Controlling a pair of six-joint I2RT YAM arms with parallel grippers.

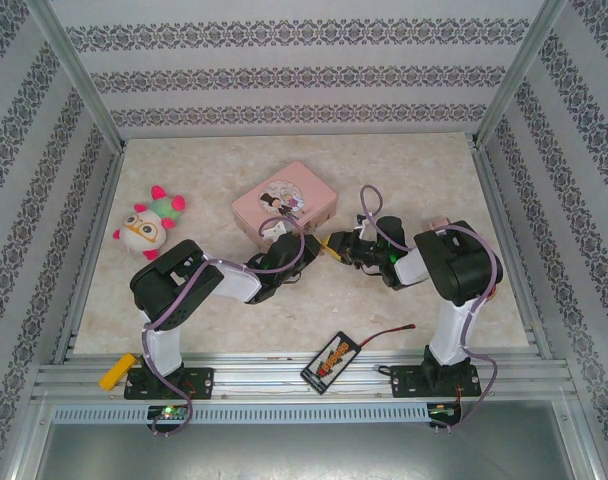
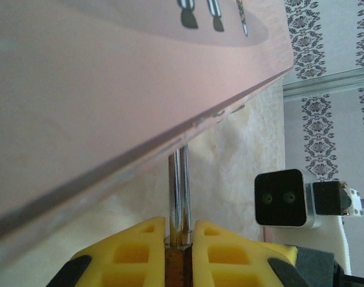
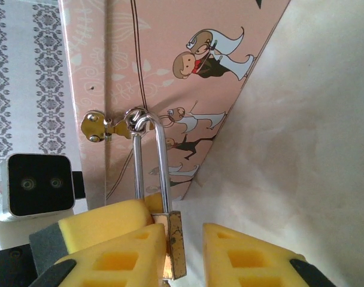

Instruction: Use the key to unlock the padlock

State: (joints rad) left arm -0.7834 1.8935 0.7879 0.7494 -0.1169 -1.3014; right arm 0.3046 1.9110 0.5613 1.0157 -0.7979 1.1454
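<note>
Take the pink tin [image 1: 284, 203] as your marker. The padlock [image 3: 175, 245] hangs off the tin's front wall, with its silver shackle threaded through the brass clasp [image 3: 103, 127] and its brass body just clear of the tin's lower edge.

Your left gripper [image 2: 179, 226] is clenched on that brass body, and the two shackle legs rise straight from between its yellow pads toward the tin's rim. In the top view this gripper sits right at the tin's near side.

Your right gripper [image 3: 183, 227] comes at the same side of the tin, facing the left one. Its jaws stand apart around the padlock body: one yellow pad is against the brass, and the other has a clear gap beside it (so it has no grip on anything I can make out).

A plush toy [image 1: 149, 225] lies on the table [image 1: 414, 185] well apart from the tin, off its left side.
</note>
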